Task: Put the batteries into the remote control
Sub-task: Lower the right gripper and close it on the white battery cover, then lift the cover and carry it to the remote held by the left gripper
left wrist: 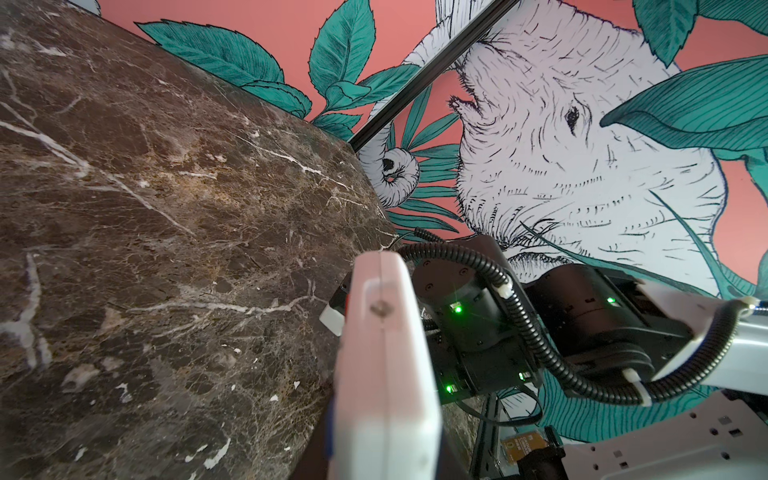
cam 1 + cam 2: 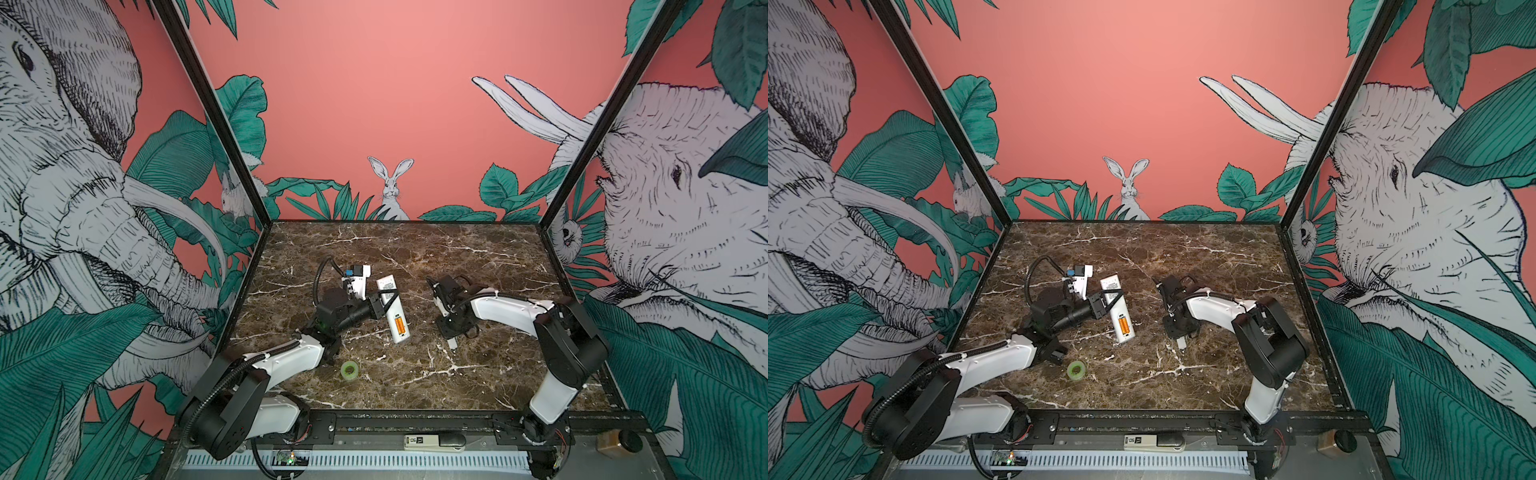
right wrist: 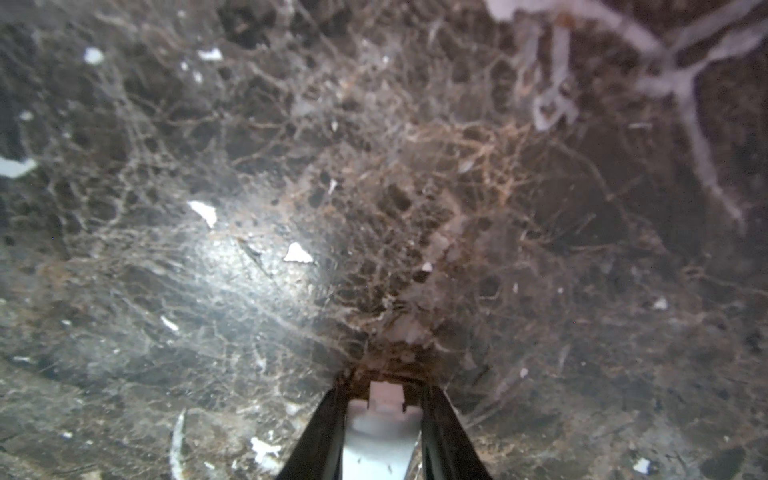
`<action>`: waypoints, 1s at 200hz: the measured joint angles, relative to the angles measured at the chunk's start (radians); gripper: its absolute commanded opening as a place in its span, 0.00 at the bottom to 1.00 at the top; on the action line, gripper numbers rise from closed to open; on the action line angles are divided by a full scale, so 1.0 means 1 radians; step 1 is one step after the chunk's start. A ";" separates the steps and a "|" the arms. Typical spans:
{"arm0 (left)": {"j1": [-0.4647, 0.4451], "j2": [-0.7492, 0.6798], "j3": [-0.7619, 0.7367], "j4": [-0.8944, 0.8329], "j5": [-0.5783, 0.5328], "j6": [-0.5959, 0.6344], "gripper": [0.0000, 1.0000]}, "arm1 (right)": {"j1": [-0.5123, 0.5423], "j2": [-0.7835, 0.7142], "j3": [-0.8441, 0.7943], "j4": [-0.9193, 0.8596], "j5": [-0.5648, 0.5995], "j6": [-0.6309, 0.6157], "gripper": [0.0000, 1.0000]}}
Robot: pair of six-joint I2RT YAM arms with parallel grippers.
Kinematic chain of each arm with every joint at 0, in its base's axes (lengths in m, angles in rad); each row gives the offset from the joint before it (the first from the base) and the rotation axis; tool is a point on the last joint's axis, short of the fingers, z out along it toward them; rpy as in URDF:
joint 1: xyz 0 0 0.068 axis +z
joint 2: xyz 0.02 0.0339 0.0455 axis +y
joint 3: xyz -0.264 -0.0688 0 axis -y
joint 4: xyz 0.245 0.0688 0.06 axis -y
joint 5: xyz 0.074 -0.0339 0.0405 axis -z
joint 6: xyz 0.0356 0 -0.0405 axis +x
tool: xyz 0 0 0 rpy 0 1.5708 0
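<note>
The left gripper reaches across the remote control at about the middle of its length, and its jaws are closed on the two flat faces of it. The remote control is held above the marble table with its plain white back up. In both top views one half of it sticks out from the jaws toward the far wall and the other half sticks out toward the front of the rig. In this nearer half, just past the fingers, the bay is uncovered and the batteries sit inside it, orange, lying along the length of the remote. In the left wrist view the remote control stands directly in front of the camera as a pale, blurred bar, and the fingers themselves are not to be seen there. The right gripper is well apart from the remote control and points down at the table. Under its tips lies a small white cover piece, and one end of it comes out from below the gripper. In the right wrist view the two black fingers stand close on both sides of the cover piece; I cannot tell if they already press it. A green tape roll lies on the table behind the left gripper, near that arm's forearm, touching nothing.
</note>
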 measured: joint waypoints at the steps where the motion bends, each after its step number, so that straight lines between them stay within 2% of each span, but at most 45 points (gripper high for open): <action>1: 0.000 0.000 0.000 0.000 0.000 0.000 0.00 | 0.000 0.000 0.000 0.000 0.000 0.000 0.29; 68: -0.005 0.020 0.000 0.016 -0.002 -0.006 0.00 | 0.000 -0.006 -0.005 0.006 -0.009 -0.001 0.17; 99: -0.005 0.020 0.000 0.016 -0.005 -0.006 0.00 | 0.000 -0.045 -0.043 0.035 -0.013 -0.002 0.16; 200: -0.005 0.036 0.000 0.019 -0.029 -0.019 0.00 | 0.000 -0.383 -0.145 0.168 -0.040 0.019 0.14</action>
